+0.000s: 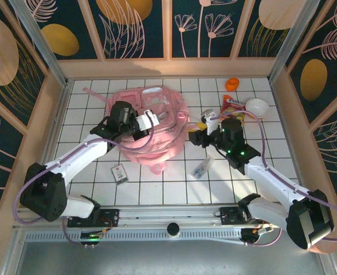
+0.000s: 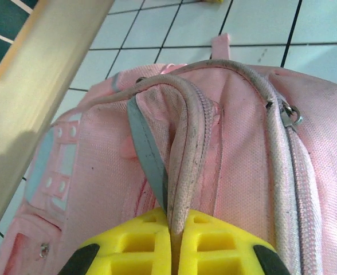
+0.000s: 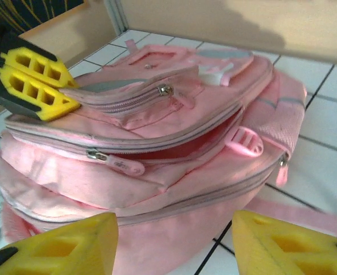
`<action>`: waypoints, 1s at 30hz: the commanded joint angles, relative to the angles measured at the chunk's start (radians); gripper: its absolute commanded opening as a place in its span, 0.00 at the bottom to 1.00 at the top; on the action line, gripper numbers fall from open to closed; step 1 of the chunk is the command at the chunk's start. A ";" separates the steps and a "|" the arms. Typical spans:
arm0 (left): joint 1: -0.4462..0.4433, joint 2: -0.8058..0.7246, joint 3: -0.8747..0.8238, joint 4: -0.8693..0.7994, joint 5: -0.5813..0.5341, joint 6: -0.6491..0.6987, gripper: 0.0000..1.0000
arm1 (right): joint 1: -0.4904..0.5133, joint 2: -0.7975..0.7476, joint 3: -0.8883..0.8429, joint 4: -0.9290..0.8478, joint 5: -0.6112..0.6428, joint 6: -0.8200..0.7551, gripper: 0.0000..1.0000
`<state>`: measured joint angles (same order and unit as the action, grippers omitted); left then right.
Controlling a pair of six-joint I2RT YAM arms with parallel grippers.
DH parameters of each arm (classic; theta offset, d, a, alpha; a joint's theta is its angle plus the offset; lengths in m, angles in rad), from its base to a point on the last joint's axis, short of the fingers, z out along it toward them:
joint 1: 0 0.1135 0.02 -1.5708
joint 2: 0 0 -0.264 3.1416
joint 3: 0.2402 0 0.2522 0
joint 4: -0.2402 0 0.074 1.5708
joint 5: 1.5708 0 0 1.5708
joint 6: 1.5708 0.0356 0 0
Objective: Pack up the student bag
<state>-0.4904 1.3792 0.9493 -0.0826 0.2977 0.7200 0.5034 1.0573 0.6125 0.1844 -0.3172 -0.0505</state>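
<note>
The student bag, a large pale pink backpack, lies in the middle of the tiled table. My left gripper reaches over its top from the left. In the left wrist view its yellow fingers are shut on the raised zip edge of the student bag. My right gripper stands open just off the bag's right side. From the right wrist, the student bag lies ahead of the open right gripper, a zip gaping with red inside. The left gripper's fingers pinch the flap.
Right of the bag lie a white bowl, a colourful packet and an orange item. A small clear bottle lies near the front right, a small card-like item front left. Wooden walls ring the table.
</note>
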 commanded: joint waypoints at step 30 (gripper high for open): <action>0.009 -0.057 0.055 0.100 0.235 0.004 0.00 | 0.016 0.375 0.242 -0.048 -0.403 -0.448 0.54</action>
<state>-0.4770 1.3621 0.9501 -0.0914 0.4126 0.7025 0.5117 1.4178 0.8070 0.1047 -0.6720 -0.4931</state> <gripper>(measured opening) 0.050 0.544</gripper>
